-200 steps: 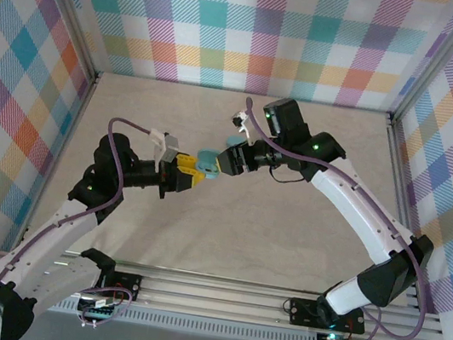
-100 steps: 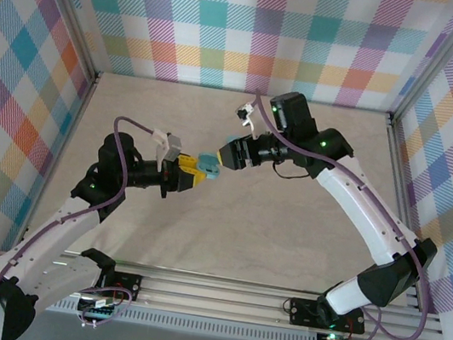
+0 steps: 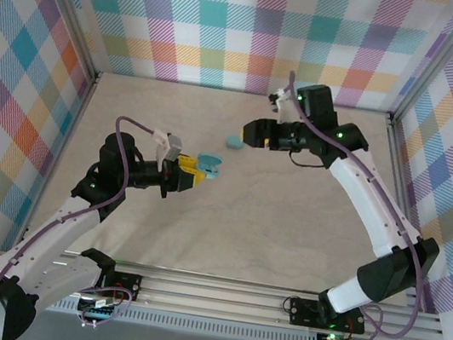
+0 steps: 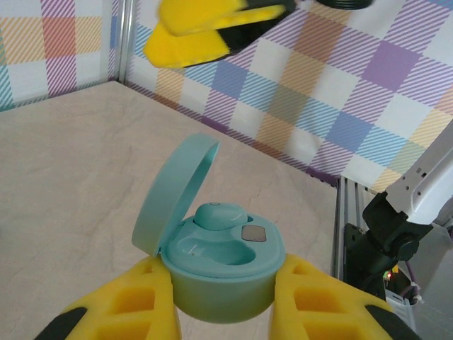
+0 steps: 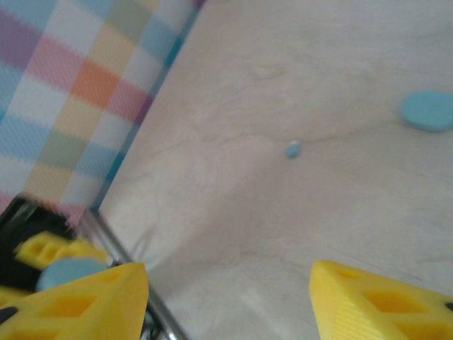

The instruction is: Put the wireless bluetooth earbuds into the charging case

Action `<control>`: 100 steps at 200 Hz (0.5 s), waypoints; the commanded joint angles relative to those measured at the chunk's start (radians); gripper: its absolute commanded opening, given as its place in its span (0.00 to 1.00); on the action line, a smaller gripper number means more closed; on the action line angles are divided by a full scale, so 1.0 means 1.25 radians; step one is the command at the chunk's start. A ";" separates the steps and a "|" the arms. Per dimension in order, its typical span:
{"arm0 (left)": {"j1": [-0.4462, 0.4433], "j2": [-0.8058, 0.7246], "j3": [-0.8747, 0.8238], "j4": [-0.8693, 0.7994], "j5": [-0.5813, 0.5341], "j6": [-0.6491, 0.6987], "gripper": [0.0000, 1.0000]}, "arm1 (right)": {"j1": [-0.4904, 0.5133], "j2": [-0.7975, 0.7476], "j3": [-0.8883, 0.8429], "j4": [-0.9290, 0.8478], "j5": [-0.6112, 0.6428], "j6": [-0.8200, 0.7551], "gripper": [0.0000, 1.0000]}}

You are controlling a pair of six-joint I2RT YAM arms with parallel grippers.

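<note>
My left gripper (image 4: 223, 297) is shut on the body of a pale-blue charging case (image 4: 223, 273), which it holds above the table with the lid (image 4: 173, 191) swung open. One earbud (image 4: 219, 214) sits in the far socket; the near socket (image 4: 212, 251) is bare. From above, the held case (image 3: 207, 165) shows at the left gripper (image 3: 194, 170). My right gripper (image 3: 248, 132) hangs further back, open, with nothing between its fingers (image 5: 230, 283). A loose earbud (image 5: 293, 149) lies on the table ahead of it.
A second light-blue oval case (image 3: 233, 142) lies shut on the table just below the right gripper, and the same second case (image 5: 427, 111) lies at the right edge of the right wrist view. Plaid walls and metal rails (image 3: 89, 114) close in the beige table (image 3: 288, 214).
My right gripper has drawn back from the held case, moving up and to the right toward the back wall. The left gripper has kept still with the case.
</note>
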 commanded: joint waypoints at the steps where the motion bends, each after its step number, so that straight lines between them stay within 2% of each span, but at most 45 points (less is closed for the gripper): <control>1: 0.010 -0.010 0.026 -0.003 0.007 0.001 0.00 | -0.015 0.084 -0.014 0.036 0.028 0.095 0.60; 39: 0.014 -0.021 0.033 -0.016 0.008 0.002 0.00 | 0.014 0.292 0.070 0.082 0.031 0.162 0.54; 100: 0.016 -0.044 0.049 -0.053 0.012 0.011 0.00 | 0.124 0.621 0.373 0.016 0.090 0.202 0.51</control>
